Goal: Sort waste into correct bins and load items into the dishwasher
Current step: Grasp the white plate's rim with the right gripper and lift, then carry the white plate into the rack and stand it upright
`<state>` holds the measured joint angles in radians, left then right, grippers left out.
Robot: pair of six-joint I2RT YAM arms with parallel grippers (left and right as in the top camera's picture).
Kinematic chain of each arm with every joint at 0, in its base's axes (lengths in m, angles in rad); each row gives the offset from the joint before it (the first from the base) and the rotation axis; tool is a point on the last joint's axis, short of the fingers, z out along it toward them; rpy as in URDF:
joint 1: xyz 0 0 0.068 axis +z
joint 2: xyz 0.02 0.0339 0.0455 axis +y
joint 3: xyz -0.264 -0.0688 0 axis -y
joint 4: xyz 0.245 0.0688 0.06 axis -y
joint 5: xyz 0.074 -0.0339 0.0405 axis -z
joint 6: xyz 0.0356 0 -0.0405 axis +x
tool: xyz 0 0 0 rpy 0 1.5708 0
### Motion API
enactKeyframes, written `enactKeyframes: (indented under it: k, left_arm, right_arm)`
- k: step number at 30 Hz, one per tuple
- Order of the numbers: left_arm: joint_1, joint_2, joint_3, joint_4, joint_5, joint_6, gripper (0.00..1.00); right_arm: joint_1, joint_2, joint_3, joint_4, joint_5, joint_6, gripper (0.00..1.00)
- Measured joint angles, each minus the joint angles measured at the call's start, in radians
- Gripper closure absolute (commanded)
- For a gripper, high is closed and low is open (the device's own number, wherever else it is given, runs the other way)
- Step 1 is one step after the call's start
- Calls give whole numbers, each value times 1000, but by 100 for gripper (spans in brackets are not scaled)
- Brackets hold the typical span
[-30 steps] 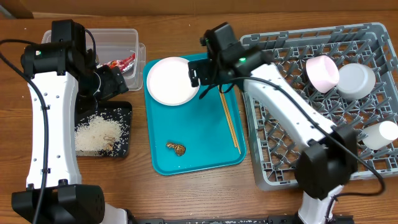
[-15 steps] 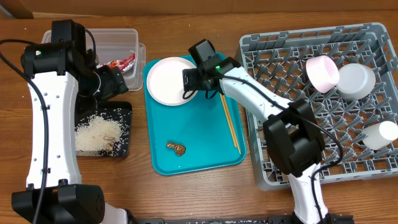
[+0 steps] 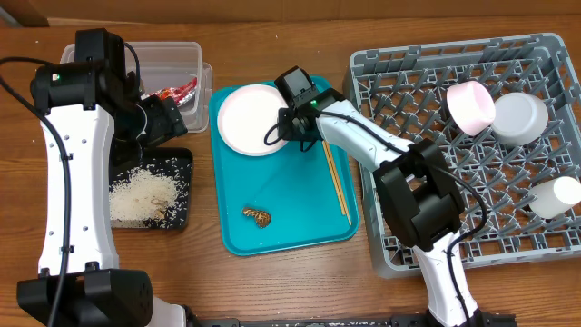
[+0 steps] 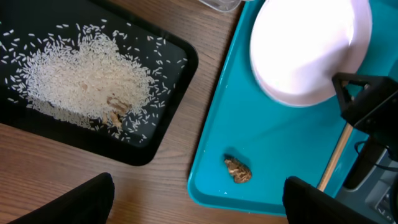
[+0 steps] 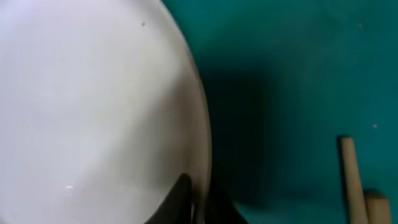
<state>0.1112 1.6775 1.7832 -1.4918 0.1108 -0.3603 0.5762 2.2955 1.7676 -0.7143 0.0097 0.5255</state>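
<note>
A white plate (image 3: pixel 247 118) lies at the back of the teal tray (image 3: pixel 295 204). My right gripper (image 3: pixel 289 123) is shut on the plate's right rim; in the right wrist view its dark fingers (image 5: pixel 183 196) pinch the edge of the plate (image 5: pixel 93 106). Wooden chopsticks (image 3: pixel 334 177) lie on the tray just right of it, and a brown food scrap (image 3: pixel 258 216) sits near the tray's front. My left gripper (image 4: pixel 199 208) hangs open and empty above the black tray's (image 3: pixel 185 162) right end. Rice (image 4: pixel 87 81) lies spread in that tray.
A clear tub (image 3: pixel 172 56) at the back left holds a red-and-white wrapper (image 3: pixel 178 91). The grey dish rack (image 3: pixel 408 209) on the right carries a pink bowl (image 3: pixel 470 104), a pale bowl (image 3: pixel 519 116) and a white cup (image 3: pixel 556 195).
My right gripper has come down to the left onto the plate's right rim and shut on it. The left arm has stayed still.
</note>
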Motion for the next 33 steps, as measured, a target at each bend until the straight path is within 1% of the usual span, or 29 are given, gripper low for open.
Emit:
enactKeyframes:
  k: [3, 8, 13, 16, 20, 23, 27, 31, 33]
  left_arm:
    - [0, 0, 0, 0, 0, 0, 12]
    - [0, 0, 0, 0, 0, 0, 12]
    - [0, 0, 0, 3, 0, 0, 12]
    - [0, 0, 0, 3, 0, 0, 12]
    - [0, 0, 0, 3, 0, 0, 12]
    - [0, 0, 0, 3, 0, 0, 12]
    - [0, 0, 0, 3, 0, 0, 12]
    - [0, 0, 0, 8, 0, 0, 12]
    - [0, 0, 0, 8, 0, 0, 12]
  right_arm:
    - [-5, 0, 13, -34, -5, 5, 96]
    - [-19, 0, 48, -136, -7, -10, 96]
    - [-73, -28, 116, -304, -5, -101, 96]
    - [-118, -90, 160, -360, 7, -166, 96]
    - [-174, -228, 200, -375, 72, -225, 96]
    - [-211, -352, 215, -385, 203, -246, 96]
    - [-240, -458, 237, -433, 531, -249, 96]
    - [-246, -467, 233, -475, 861, -214, 96]
    - [-247, -463, 216, -475, 964, -205, 96]
